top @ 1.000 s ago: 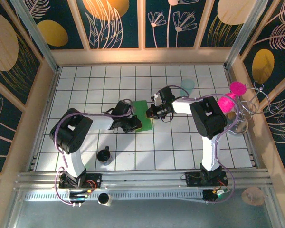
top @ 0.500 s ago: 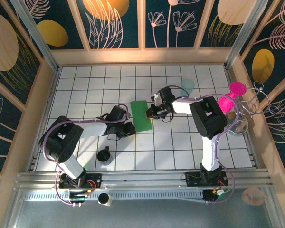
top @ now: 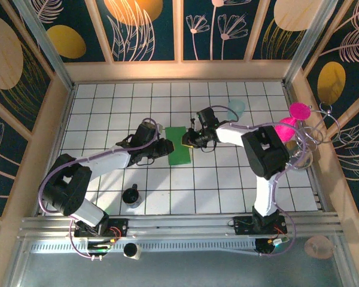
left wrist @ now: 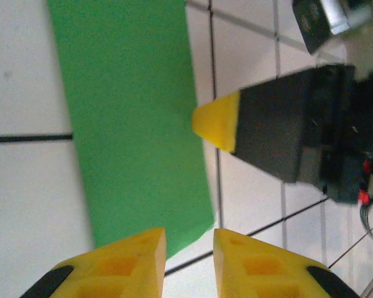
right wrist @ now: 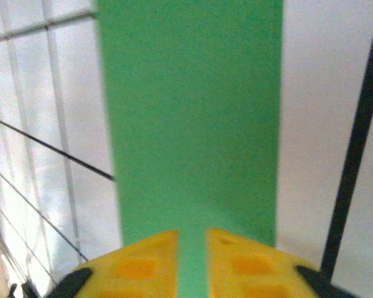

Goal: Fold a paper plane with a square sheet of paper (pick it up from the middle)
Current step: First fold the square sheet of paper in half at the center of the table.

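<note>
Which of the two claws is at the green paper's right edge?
The right gripper, reaching in from the right; the left gripper sits at the green paper's opposite, left edge.

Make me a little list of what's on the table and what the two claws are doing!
paper: green, flat on the table, a narrow rectangle
left gripper: at the paper's left edge, jaws slightly apart, holding nothing
right gripper: over the paper's right side, jaws slightly apart, holding nothing
cup: pale teal, beyond the right gripper, apart from the paper
</note>
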{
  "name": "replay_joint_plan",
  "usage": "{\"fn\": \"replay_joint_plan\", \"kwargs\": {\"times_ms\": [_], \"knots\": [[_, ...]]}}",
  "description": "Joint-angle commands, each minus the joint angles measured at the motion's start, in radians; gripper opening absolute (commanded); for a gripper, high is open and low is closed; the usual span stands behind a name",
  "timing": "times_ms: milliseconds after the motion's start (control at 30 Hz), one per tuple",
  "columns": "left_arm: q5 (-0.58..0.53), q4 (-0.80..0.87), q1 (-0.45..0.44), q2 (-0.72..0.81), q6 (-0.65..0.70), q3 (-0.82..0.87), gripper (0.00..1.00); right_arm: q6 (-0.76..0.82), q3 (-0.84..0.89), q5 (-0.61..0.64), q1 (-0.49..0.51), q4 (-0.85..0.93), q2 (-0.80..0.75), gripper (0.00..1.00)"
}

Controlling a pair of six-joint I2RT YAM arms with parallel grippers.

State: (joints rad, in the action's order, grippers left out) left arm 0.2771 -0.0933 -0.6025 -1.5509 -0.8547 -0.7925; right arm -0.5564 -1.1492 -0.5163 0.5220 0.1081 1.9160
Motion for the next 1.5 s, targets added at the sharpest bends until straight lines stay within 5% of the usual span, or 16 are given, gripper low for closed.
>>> {"fn": "replay_joint_plan", "kwargs": {"times_ms": [0,167,400,500,533,567,600,867,1167,1467], "knots": [[-0.032,-0.183,0.001,0.013,-0.099,0.043,0.32,-0.086,0.062,0.083,0.002,-0.107,-0.153,0.28],[-0.064,-0.243,0.0,0.015,-0.122,0.075,0.51,-0.103,0.226,0.163,0.001,-0.174,-0.308,0.4],[-0.025,-0.377,0.0,-0.042,-0.169,0.1,0.54,-0.13,0.42,0.185,0.0,-0.235,-0.465,0.52],[-0.018,-0.412,0.0,-0.09,-0.176,0.086,0.53,-0.13,0.454,0.18,-0.004,-0.249,-0.476,0.66],[-0.026,-0.409,0.0,-0.105,-0.174,0.08,0.52,-0.128,0.463,0.17,-0.006,-0.264,-0.475,0.74],[-0.029,-0.405,0.001,-0.119,-0.175,0.072,0.51,-0.124,0.467,0.16,-0.009,-0.276,-0.471,0.95],[-0.032,-0.405,0.0,-0.128,-0.173,0.066,0.51,-0.118,0.468,0.156,-0.009,-0.282,-0.466,0.99],[-0.044,-0.342,0.003,-0.209,-0.16,0.0,0.5,-0.145,0.474,0.058,-0.061,-0.369,-0.403,0.99],[-0.066,-0.146,0.032,-0.285,-0.085,-0.135,0.45,-0.218,0.469,-0.029,-0.08,-0.463,-0.34,0.86],[-0.019,-0.163,0.046,-0.311,-0.071,-0.148,0.41,-0.241,0.465,-0.065,-0.064,-0.451,-0.322,0.76]]}}
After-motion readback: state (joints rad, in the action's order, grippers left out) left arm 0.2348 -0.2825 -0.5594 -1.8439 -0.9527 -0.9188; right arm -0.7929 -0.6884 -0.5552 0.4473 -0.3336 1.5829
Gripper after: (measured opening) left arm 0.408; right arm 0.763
